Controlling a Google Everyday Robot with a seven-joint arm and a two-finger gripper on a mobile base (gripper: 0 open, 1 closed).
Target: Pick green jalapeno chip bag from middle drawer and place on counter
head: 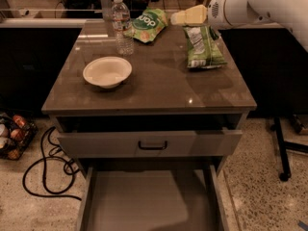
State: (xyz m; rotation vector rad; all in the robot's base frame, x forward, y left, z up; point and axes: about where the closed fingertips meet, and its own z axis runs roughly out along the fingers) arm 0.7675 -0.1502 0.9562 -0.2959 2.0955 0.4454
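Note:
The green jalapeno chip bag (203, 46) lies flat on the right rear of the counter (159, 85), its white nutrition panel facing up. My gripper (185, 17) hovers just above and behind the bag's far end, pointing left; it is open, empty and apart from the bag. The white arm runs off to the upper right. The middle drawer (144, 201) is pulled out at the bottom of the view, showing a bare grey floor with low side walls.
A white bowl (107, 71) sits on the left of the counter. A water bottle (122, 25) and a lighter green "pop" bag (147, 25) stand at the back. The upper drawer with a black handle (152, 145) is slightly open. Cables (45, 170) lie on the floor at left.

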